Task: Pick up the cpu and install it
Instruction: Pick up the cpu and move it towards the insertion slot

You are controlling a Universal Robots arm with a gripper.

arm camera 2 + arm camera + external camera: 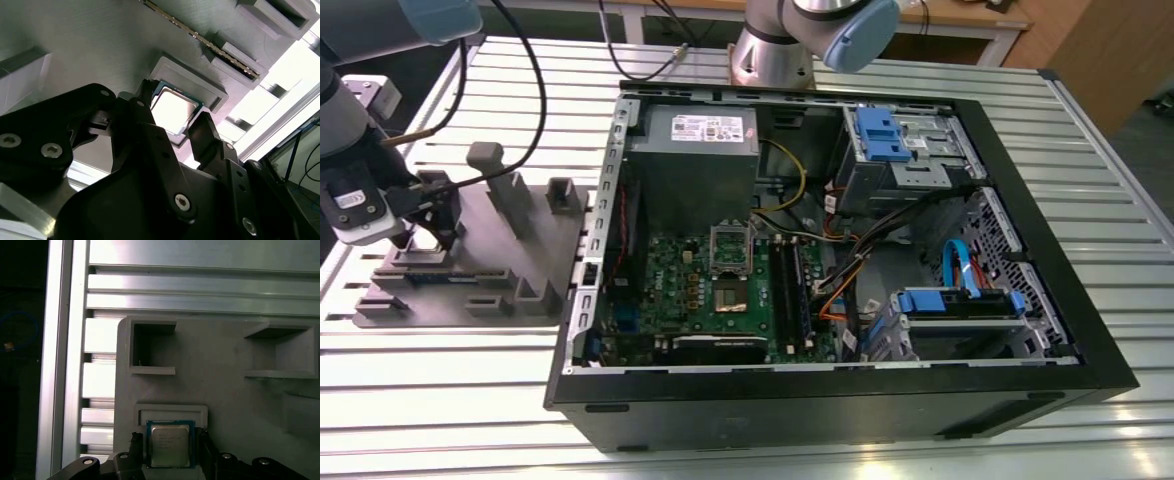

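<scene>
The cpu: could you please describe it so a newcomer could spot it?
Beside the open computer case, on the exterior view's left, lies a grey tray. The cpu sits in a shallow square recess there, between the open jaws of the gripper. Unlike the grey pockets around it, it is a shiny silver square with a dark rim.

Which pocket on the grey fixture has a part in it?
The pocket straddled by the fingers: it holds the cpu. The other two pockets in the first wrist view look empty.
</scene>
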